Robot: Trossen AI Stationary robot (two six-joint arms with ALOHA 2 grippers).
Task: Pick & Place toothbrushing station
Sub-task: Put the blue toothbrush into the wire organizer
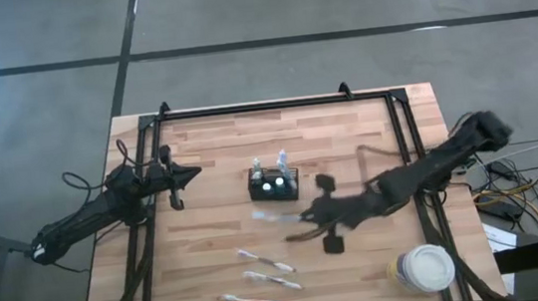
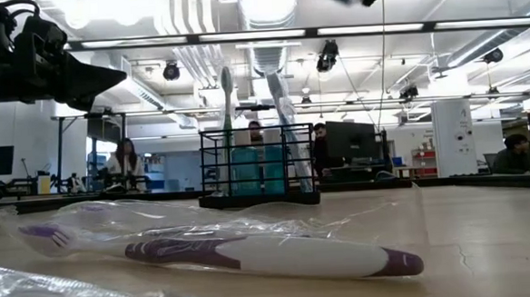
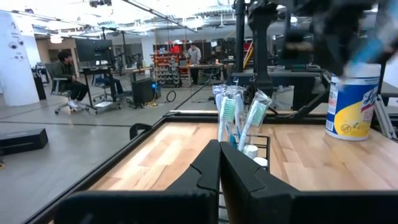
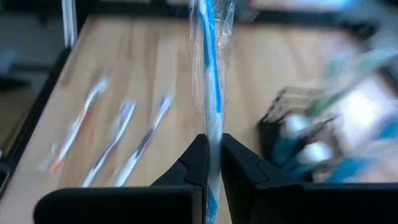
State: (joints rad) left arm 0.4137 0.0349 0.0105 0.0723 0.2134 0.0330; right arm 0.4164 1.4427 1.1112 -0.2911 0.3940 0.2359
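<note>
The black mesh caddy [image 1: 273,184] stands on the wooden table near its middle, with two wrapped toothbrushes [image 2: 281,111] upright in it; it also shows in the low view [image 2: 259,171]. My right gripper [image 1: 303,216] is just near of the caddy, raised off the table, and shut on a blue-and-white toothbrush in a clear wrapper [image 1: 271,215]. Three wrapped toothbrushes [image 1: 266,262] lie flat on the table toward the near edge. My left gripper [image 1: 187,176] is shut and empty to the left of the caddy. My right gripper pinches the wrapped toothbrush [image 4: 209,124] between its two fingers. The brush runs along the fingers and sticks out ahead of them [image 4: 207,56], toward the table's left. The fingers come from the table's right. The brush is lifted clear of the table.
A round white tub [image 1: 426,266] stands at the near right corner. A black frame rail [image 1: 274,104] runs along the table's far and side edges. Bare wood lies between the caddy and the far rail. People sit in the room beyond the table.
</note>
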